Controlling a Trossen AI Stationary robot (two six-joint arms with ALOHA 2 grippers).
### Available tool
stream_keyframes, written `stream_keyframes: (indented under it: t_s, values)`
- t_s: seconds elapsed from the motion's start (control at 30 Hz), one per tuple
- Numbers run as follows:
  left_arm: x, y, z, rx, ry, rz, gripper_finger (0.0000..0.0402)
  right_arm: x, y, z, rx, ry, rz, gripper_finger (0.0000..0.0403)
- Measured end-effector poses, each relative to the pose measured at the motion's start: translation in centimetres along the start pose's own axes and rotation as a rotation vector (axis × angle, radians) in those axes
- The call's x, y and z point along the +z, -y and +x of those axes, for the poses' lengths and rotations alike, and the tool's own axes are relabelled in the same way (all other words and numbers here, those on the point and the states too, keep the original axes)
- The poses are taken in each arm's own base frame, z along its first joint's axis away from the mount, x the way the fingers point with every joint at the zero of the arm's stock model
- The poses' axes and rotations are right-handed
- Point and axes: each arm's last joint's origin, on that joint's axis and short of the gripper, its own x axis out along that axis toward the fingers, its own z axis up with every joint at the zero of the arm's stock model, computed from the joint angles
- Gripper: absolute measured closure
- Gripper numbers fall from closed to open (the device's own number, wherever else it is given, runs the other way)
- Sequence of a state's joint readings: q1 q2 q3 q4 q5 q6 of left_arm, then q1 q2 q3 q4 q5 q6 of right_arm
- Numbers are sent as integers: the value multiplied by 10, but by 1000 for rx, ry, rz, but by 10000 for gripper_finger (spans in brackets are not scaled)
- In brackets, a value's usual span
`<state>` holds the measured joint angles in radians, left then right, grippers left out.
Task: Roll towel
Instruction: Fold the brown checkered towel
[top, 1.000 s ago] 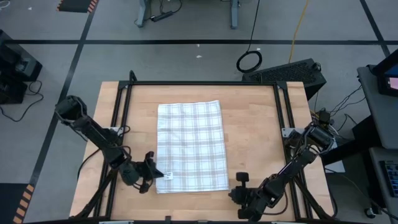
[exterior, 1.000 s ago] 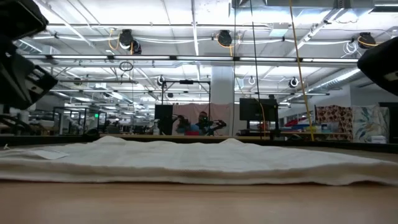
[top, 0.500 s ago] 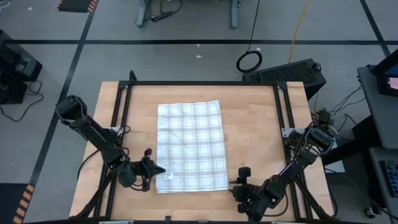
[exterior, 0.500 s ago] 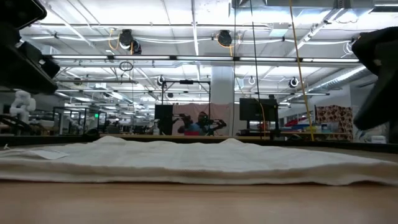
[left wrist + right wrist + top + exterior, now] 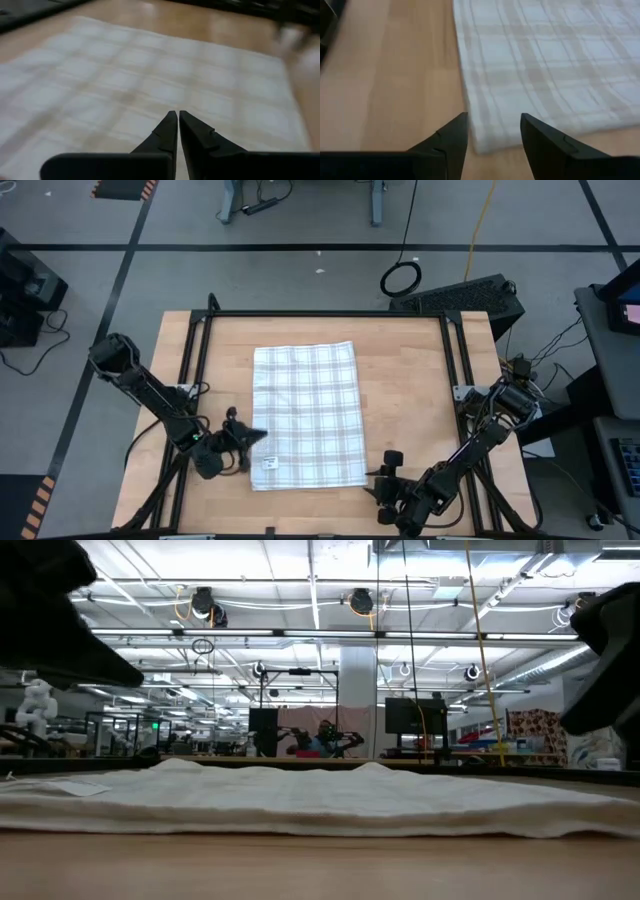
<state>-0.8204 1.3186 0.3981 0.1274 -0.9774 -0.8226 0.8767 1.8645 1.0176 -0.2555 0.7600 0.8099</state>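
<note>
Lying flat and unrolled at the middle of the table (image 5: 410,380), the towel (image 5: 308,412) has a gripper near each side. Left gripper (image 5: 246,444) is pinched closed and empty raised over the left edge; right gripper (image 5: 492,131) is parted, framing the right corner, not touching. Risk: closed fingers would push and bunch the thin cloth rather than catch it; uneven corner lifts would skew the roll. Low view shows only dark arm shapes; contact with cloth unclear.
</note>
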Motion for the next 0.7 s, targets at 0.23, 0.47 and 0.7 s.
stream_keyframes:
  t_s: [0.23,0.47,0.7]
  values:
    - [11,-27,28,217,14,-128,377,10,9,12,-30,11,220,232]
    - [27,-54,55,297,-47,-230,332,25,29,32,-97,5,349,232]
    - [32,-68,63,366,-54,-203,276,39,53,51,-171,2,372,232]
